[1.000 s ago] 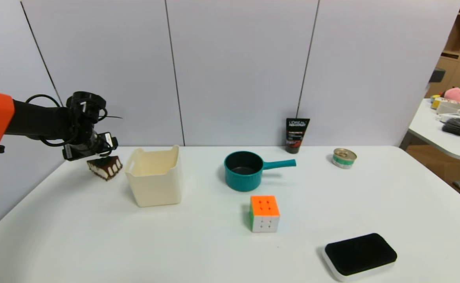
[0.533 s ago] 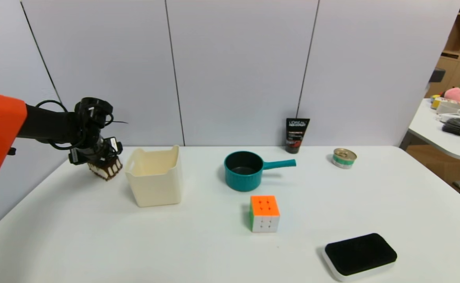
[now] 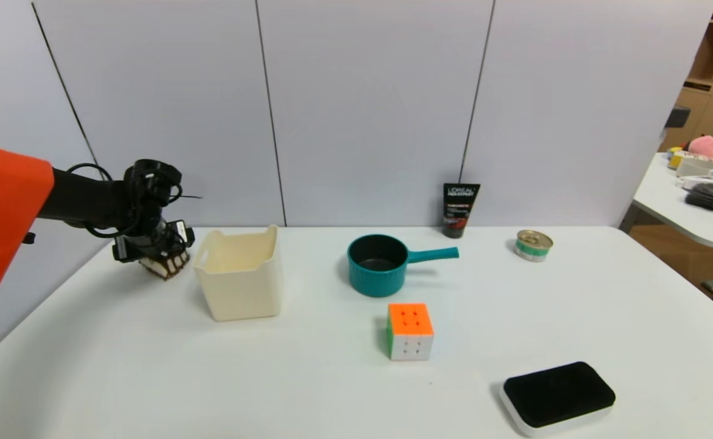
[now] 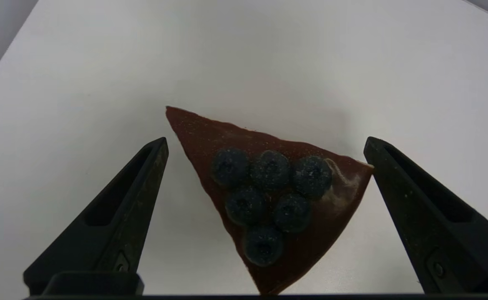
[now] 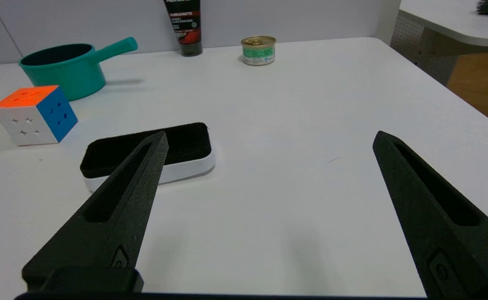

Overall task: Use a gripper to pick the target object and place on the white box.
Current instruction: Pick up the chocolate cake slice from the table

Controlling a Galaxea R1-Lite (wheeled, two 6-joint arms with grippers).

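Six dark berries are crowning the cake [image 4: 269, 200], which is sitting on the table [image 3: 332, 378] at its far left, just beside the tub [image 3: 244, 292]. The left gripper [image 4: 266, 152] is hovering over it, fingers spread wide on either side; whether one tip is touching the cake's corner is hard to tell. In the head view, that gripper is hiding most of the cake's top, leaving mainly the dripping side showing, and the orange arm segment [image 3: 6, 225] is running off the edge. The tub's near wall is concealing its floor. The right gripper [image 5: 271, 133] is idling above the table's right part with fingers wide and empty, one finger partly covering the black-topped pad [image 5: 152, 150]; the right wrist view is cutting off the tube [image 5: 185, 25].
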